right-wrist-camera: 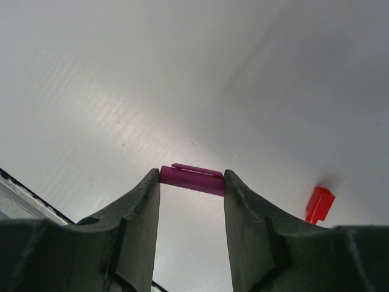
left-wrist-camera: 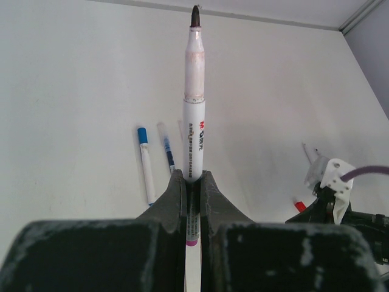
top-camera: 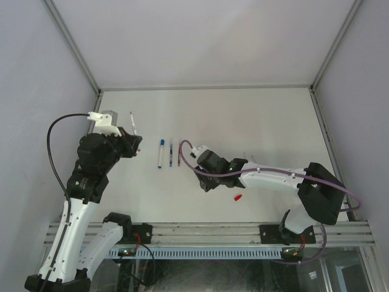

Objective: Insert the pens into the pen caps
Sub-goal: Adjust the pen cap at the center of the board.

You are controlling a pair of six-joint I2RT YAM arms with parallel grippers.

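My left gripper point(left-wrist-camera: 192, 182) point(top-camera: 135, 145) is shut on a whitish pen point(left-wrist-camera: 194, 109) point(top-camera: 132, 123) with a magenta rear end. Its bare dark tip points away from the gripper. My right gripper point(right-wrist-camera: 192, 185) point(top-camera: 205, 184) sits mid-table, its fingertips closed on the two ends of a magenta pen cap point(right-wrist-camera: 192, 179) held crosswise. I cannot tell whether the cap touches the table. A red pen cap point(right-wrist-camera: 319, 204) point(top-camera: 238, 197) point(left-wrist-camera: 299, 205) lies just right of the right gripper. Between the arms lie a blue-capped pen point(top-camera: 161, 153) point(left-wrist-camera: 146, 164) and two thinner pens point(top-camera: 171, 152) point(top-camera: 179, 152).
White walls with metal corner rails point(top-camera: 73, 45) enclose the white table point(top-camera: 255, 115). The metal mounting rail point(top-camera: 206, 231) runs along the near edge. A purple cable point(top-camera: 267, 176) loops along the right arm, a black cable point(top-camera: 55, 152) beside the left.
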